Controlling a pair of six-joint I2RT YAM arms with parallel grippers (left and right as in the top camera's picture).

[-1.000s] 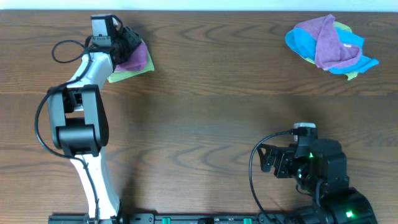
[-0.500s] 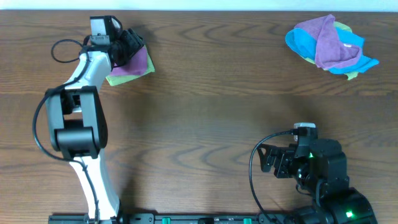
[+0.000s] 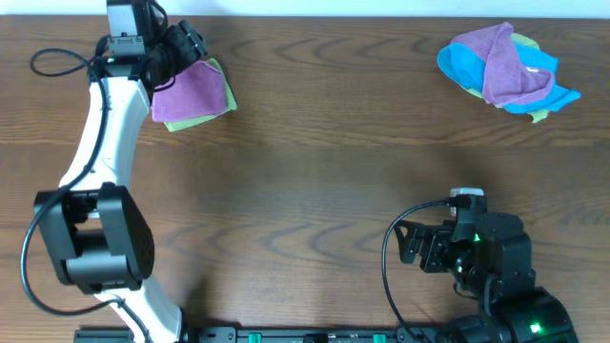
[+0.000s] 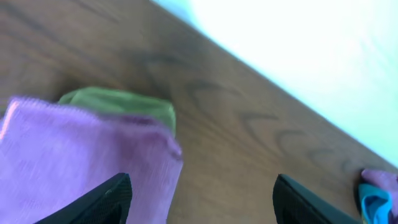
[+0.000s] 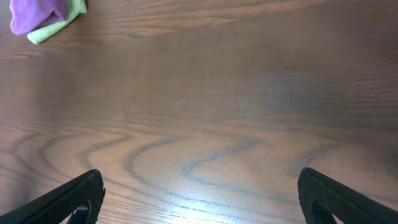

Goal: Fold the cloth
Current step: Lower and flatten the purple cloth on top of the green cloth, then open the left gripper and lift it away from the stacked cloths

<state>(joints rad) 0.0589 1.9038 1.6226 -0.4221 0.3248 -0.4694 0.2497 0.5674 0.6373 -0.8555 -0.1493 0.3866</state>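
Nearest, at 5 o'clock of the table [image 3: 305, 162] in the overhead view: right gripper [image 5: 199, 190], fingers spread wide, nothing between them, only bare wood grain ahead. Farther out, at 11 o'clock: left gripper [image 4: 204, 186], likewise spread and pinching nothing, poised by the far edge next to the purple cloth [image 3: 191, 93]. From overhead, found at about 6 o'clock of that gripper, flat and roughly square, so no marked long axis, stacked on a green cloth [image 3: 191, 121] peeking out along the near and right-hand edges. Through the left wrist camera, fills the 8 o'clock corner beside one finger, contact impossible to tell. Looks already folded, as a judgement. Farthest across, at 1 o'clock: crumpled pile [image 3: 500, 62] of purple, blue and yellow-green cloth, long axis running 10 to 4 o'clock. Probably next in line; roughly 1 o'clock of the right gripper and 3 o'clock of the left, nearer the right. No brand, label or lettering legible anywhere.
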